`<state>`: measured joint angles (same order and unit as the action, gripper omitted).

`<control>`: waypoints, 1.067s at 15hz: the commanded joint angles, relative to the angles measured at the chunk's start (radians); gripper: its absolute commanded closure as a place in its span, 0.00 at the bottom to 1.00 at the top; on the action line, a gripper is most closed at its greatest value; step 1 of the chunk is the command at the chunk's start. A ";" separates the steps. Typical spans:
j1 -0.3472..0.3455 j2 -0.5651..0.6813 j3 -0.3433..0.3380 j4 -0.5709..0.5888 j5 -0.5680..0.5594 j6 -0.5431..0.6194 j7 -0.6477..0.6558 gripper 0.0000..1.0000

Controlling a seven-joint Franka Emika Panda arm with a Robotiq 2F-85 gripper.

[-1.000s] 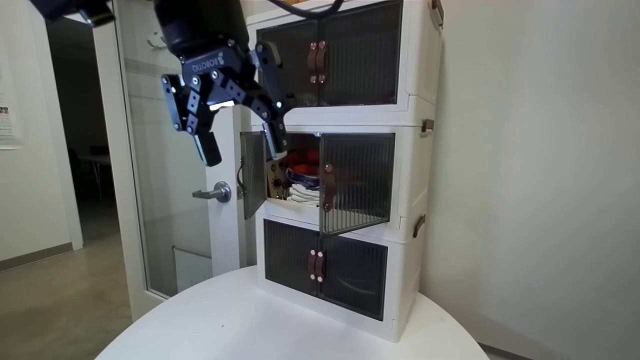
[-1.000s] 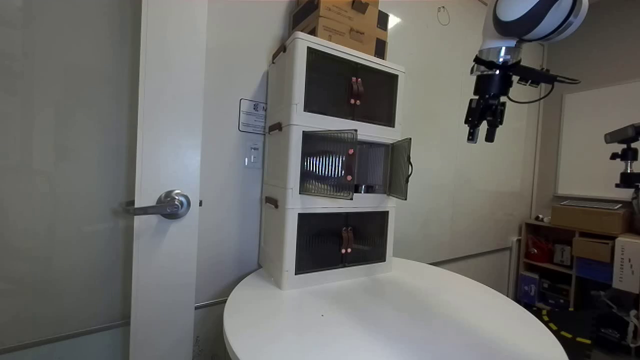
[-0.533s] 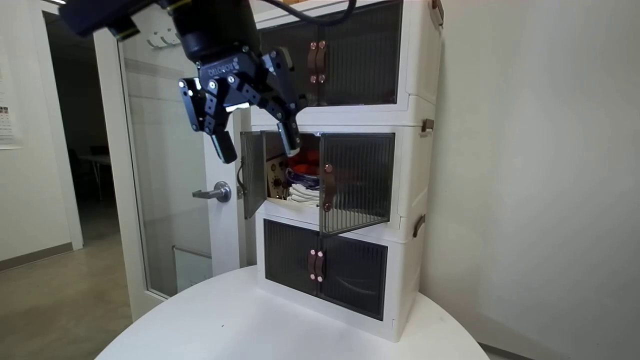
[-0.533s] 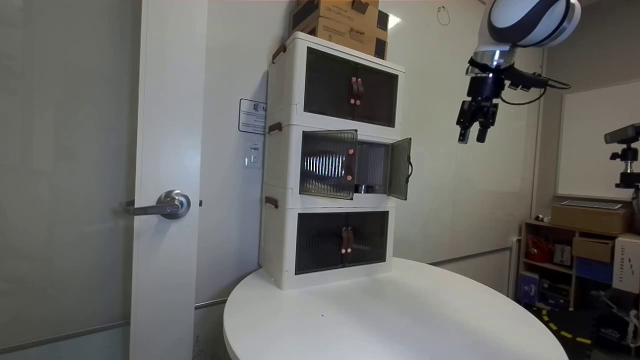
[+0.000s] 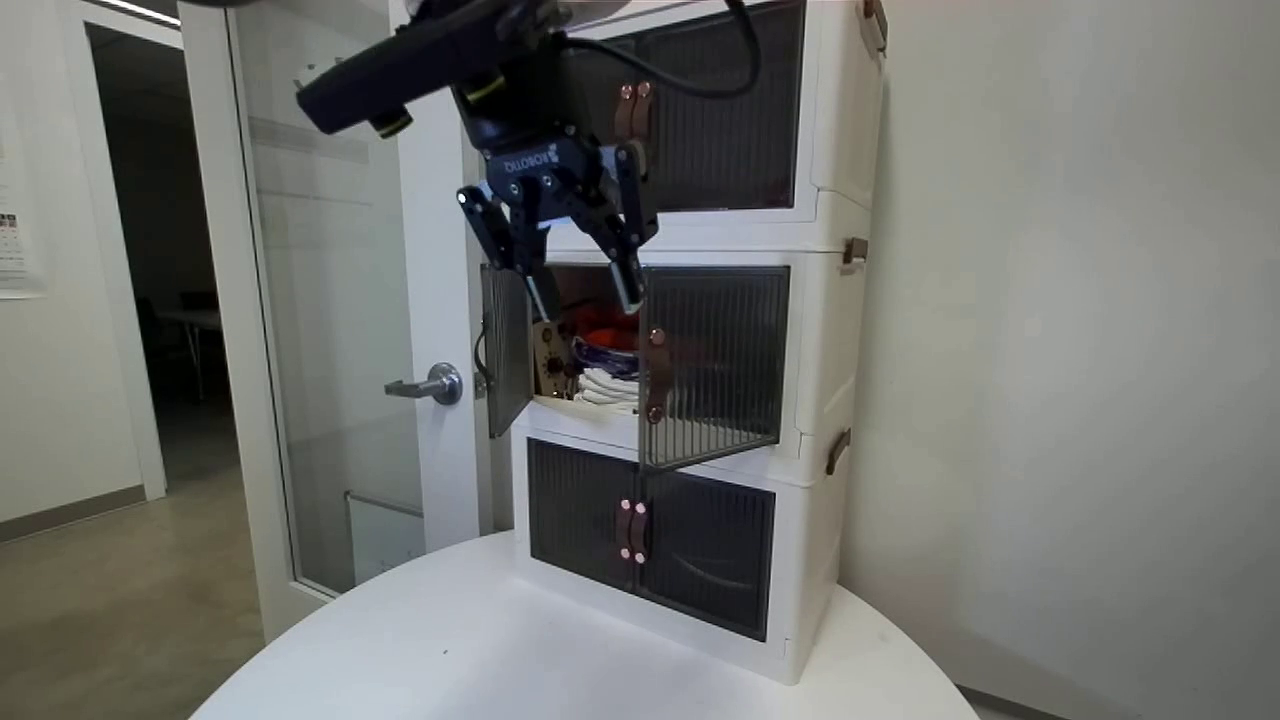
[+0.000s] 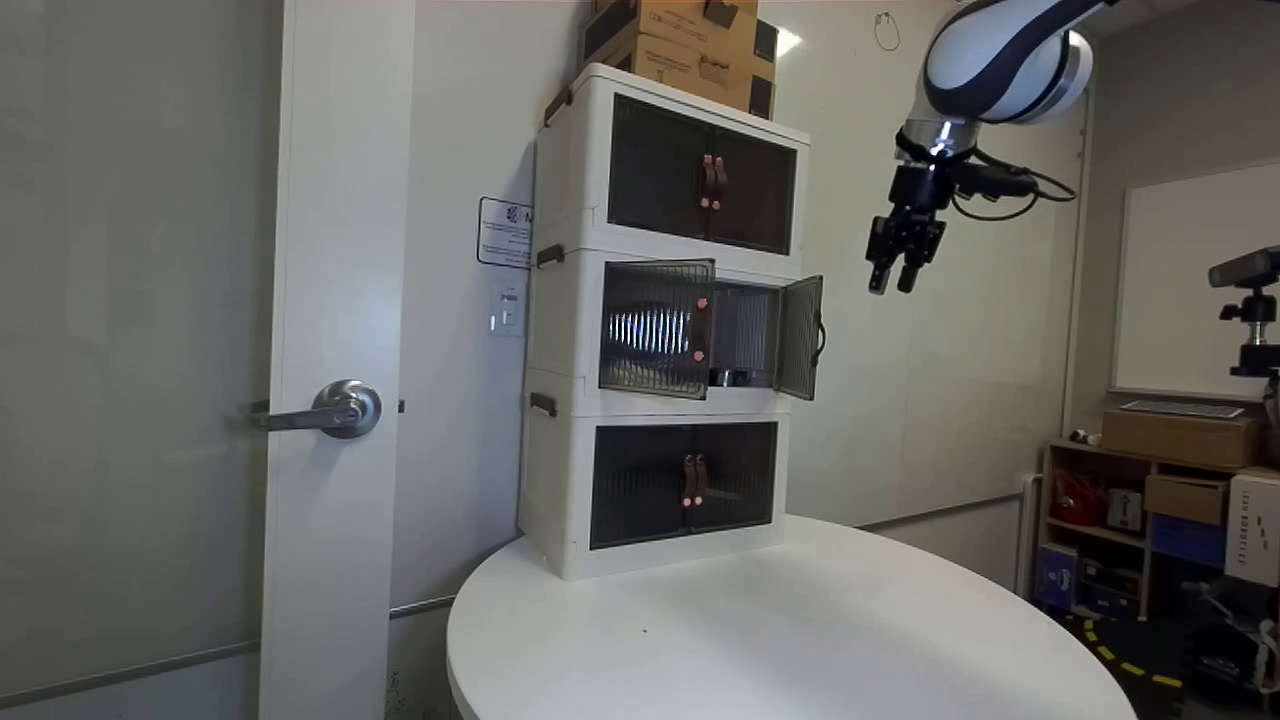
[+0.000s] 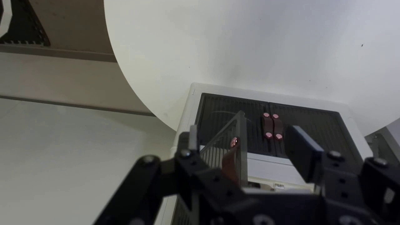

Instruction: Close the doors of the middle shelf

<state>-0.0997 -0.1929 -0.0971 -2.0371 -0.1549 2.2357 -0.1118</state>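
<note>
The middle shelf of the white cabinet has two dark ribbed doors, both standing partly open. The right door (image 5: 715, 360) shows broadside in an exterior view and narrow with its handle in an exterior view (image 6: 800, 338). The left door (image 5: 507, 350) also shows in an exterior view (image 6: 655, 330). My gripper (image 5: 587, 300) is open and empty, high in front of the cabinet. In an exterior view the gripper (image 6: 893, 280) hangs apart from the doors. In the wrist view, the right door's edge and brown handle (image 7: 229, 164) appear between the fingers (image 7: 247, 139), partly hidden.
The upper doors (image 6: 702, 175) and lower doors (image 5: 650, 550) are shut. The cabinet stands on a round white table (image 6: 760, 640). Cardboard boxes (image 6: 690, 60) sit on top. Cloths (image 5: 607, 388) and other items lie inside the middle shelf. A wall (image 5: 1080, 350) stands beside it.
My gripper has moved closer to the cabinet, rightward in an exterior view and leftward in an exterior view, turning slightly. It stays open. The doors have not moved.
</note>
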 commanded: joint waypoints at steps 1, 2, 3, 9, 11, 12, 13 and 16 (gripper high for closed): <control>-0.006 0.085 -0.001 0.094 -0.002 0.033 0.052 0.62; -0.009 0.099 0.000 0.107 -0.011 0.047 0.071 0.69; -0.009 0.117 -0.002 0.120 -0.005 0.055 0.068 0.76; -0.013 0.192 -0.015 0.121 0.059 0.222 0.080 1.00; -0.016 0.219 -0.018 0.118 0.082 0.297 0.091 1.00; -0.017 0.232 -0.018 0.118 0.089 0.332 0.097 1.00; -0.018 0.250 -0.019 0.121 0.096 0.372 0.103 1.00; -0.018 0.290 -0.016 0.126 0.130 0.468 0.095 1.00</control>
<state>-0.1169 0.0519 -0.1141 -1.9375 -0.0614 2.6249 -0.0197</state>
